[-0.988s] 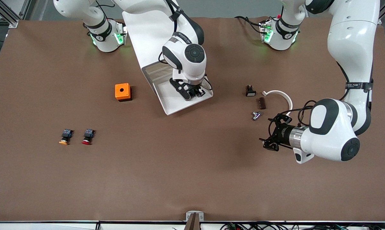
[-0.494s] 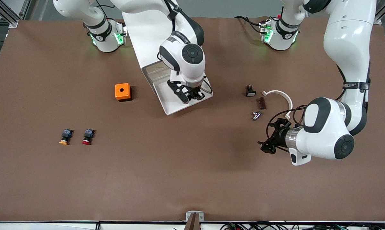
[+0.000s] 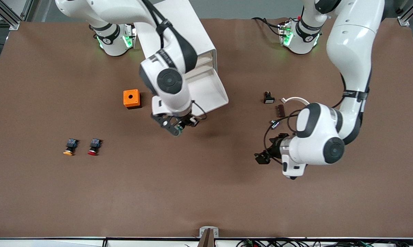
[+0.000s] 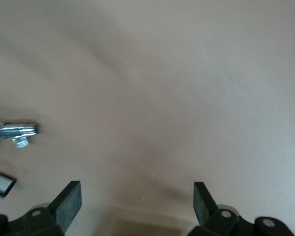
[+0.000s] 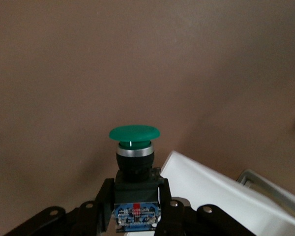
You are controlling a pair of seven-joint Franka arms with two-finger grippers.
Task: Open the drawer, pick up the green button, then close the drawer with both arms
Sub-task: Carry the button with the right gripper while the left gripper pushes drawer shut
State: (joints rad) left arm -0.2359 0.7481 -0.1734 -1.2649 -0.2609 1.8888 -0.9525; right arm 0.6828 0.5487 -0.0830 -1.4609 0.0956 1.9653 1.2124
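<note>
The right gripper (image 3: 177, 127) is pinching the button (image 5: 134, 150) by its black-blue body, green cap pointing away from the wrist, and is hanging over bare table just clear of the open drawer's (image 3: 206, 90) front lip. So two steps look done — the lowest drawer is standing pulled out of the white cabinet (image 3: 179, 27), and the button is out of it. What is left, by my reading, is setting the button down and pushing the drawer shut.

Half a second ago this gripper was down inside the tray; now it is lifted out and drawn toward the front camera, the tray beside it lying bare.

The left gripper (image 3: 266, 155) is spread wide and holding nothing, and it is sliding over the table toward the drawer — the small metal fitting (image 4: 14, 132) now lying off to one side of its fingers.
</note>
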